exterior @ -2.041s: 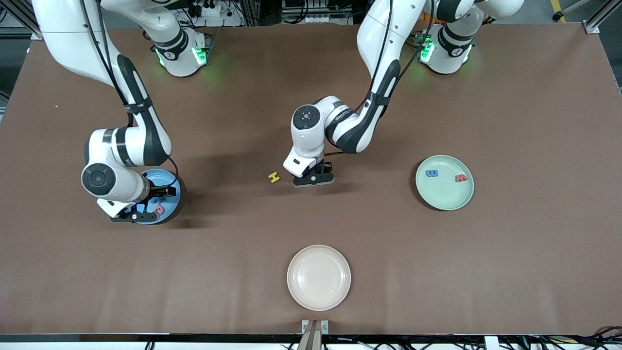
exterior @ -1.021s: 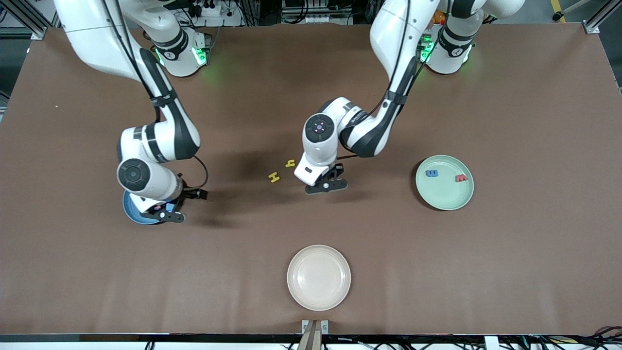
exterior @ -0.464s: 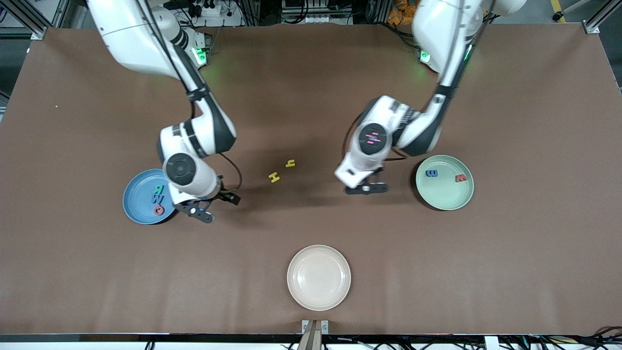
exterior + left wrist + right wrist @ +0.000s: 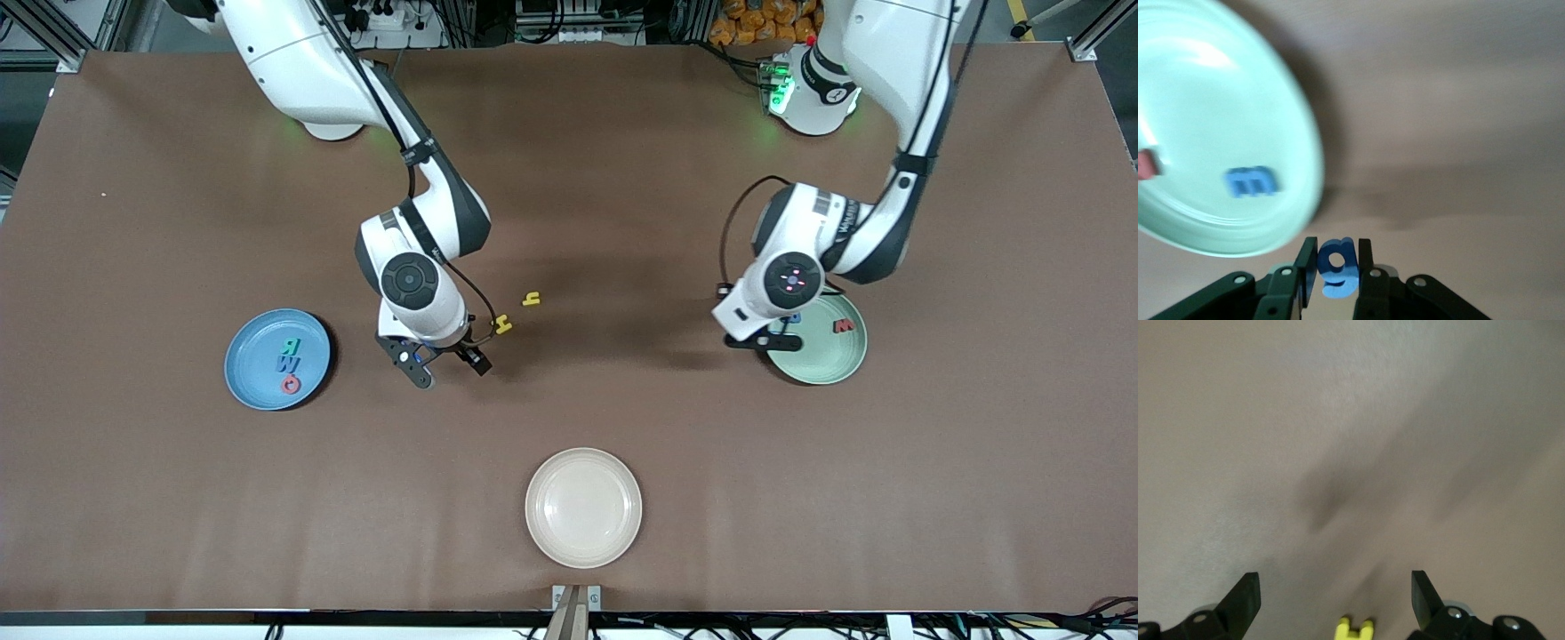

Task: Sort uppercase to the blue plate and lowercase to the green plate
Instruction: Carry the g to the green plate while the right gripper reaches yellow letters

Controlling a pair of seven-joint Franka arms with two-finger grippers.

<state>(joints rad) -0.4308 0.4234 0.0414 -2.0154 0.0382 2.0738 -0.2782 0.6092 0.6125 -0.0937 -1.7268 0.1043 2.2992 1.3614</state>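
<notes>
My left gripper (image 4: 1335, 250) is shut on the blue g (image 4: 1337, 267) and hangs over the table at the rim of the green plate (image 4: 822, 360). That plate (image 4: 1218, 100) holds the red m (image 4: 843, 326) and a blue E-shaped piece (image 4: 1253, 181). My right gripper (image 4: 444, 363) is open over the table beside the yellow H (image 4: 503, 325). The H (image 4: 1355, 629) shows between its open fingers. The small yellow h (image 4: 532, 299) lies just past the H. The blue plate (image 4: 253, 364) holds the teal R (image 4: 289, 345), blue W (image 4: 289, 363) and red Q (image 4: 290, 384).
A cream plate (image 4: 582, 507) sits near the table's front edge, nearer to the front camera than the yellow letters. Bare brown table lies between the plates.
My left gripper has carried the g from the table's middle to the green plate's rim. My right gripper has left the blue plate and come over beside the yellow H.
</notes>
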